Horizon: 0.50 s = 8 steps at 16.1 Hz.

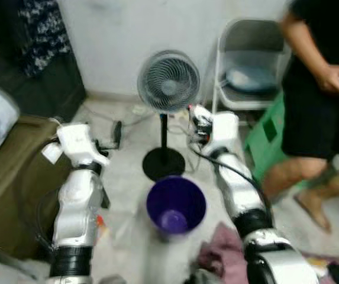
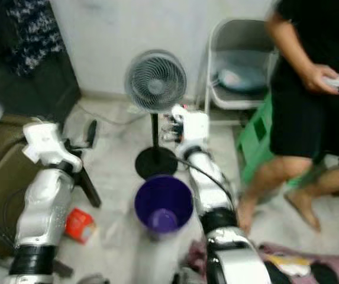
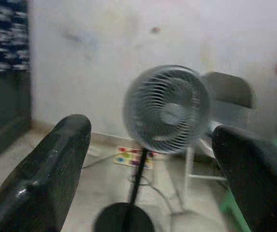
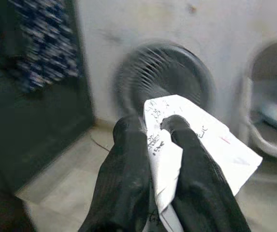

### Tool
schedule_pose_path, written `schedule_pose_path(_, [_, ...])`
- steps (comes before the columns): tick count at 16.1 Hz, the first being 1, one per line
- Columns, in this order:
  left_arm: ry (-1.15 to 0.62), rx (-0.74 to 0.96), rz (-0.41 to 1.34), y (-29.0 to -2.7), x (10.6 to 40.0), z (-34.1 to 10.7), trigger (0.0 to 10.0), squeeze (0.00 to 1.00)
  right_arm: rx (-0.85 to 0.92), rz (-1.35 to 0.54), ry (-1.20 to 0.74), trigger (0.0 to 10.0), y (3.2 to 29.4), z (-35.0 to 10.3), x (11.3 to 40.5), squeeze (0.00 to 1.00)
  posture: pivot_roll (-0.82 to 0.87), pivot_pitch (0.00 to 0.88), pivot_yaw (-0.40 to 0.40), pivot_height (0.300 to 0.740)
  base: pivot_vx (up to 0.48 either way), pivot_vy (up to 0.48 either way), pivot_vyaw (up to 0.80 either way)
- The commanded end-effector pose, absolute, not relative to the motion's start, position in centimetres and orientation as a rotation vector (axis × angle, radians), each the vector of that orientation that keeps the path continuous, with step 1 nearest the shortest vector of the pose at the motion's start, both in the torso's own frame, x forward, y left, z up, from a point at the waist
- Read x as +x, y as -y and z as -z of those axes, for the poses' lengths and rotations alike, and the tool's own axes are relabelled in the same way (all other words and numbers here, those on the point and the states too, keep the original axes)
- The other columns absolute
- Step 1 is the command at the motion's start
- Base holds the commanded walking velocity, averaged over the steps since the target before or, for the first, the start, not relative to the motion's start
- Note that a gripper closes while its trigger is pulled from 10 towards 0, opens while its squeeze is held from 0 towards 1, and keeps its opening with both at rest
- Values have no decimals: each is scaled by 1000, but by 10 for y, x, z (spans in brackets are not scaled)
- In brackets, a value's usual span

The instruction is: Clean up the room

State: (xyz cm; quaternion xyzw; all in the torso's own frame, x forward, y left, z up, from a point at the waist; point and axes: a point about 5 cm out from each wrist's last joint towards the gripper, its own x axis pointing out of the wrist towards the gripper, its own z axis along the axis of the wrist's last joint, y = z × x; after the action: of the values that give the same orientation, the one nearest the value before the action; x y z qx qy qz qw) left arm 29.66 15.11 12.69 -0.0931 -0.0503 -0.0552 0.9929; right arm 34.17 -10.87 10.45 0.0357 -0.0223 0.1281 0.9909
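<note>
Right gripper (image 4: pixel 153 140): my two black fingers (image 4: pixel 123 179) are clamped on a white paper (image 4: pixel 201 140) with printed marks; the sheet sticks out past the fingertips, crumpled between them.
Right gripper, position: raised at the end of my outstretched right arm, above and beyond the bin (image 1: pixel 176 205), close to the fan's pole.
Paper: pinched between my right fingers, off the floor, not over the bin mouth as far as the head views show.
Left gripper (image 3: pixel 148 145): fingers spread wide apart, nothing between them; held out level on my left, well apart from the bin.
Bin: purple, upright, mouth open, on the floor below and between my two arms, just short of the fan's round base.
Fan (image 1: pixel 168 81): grey pedestal fan ahead of both grippers, straight in line with the left one, just behind the paper in the right wrist view.
Chair (image 1: pixel 253 65): grey folding chair beyond my right gripper, against the wall.
Person (image 1: pixel 323 89): standing to the right of my right arm, dark clothes, a small pale object in one hand.
Red item (image 2: pixel 79 225): small, on the floor under my left arm; blurred, kind unclear.
Cloth (image 1: pixel 219 251): pinkish heap on the floor by my right elbow.
</note>
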Motion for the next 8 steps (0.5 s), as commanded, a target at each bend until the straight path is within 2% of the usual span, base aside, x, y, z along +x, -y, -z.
schedule_pose_path(1, [108, -157, 105, -156, 295, -131, 10000, 0, 83, -288, 80, 10000, 96, -115, 344, 0, 37, 0, -12, 740, 0, 0, 0])
schedule_pose_path(8, [65, -145, 154, -153, 283, -127, 10000, 0, 94, -292, 68, 10000, 93, -110, 335, 0, 41, 0, -7, 740, 0, 0, 0])
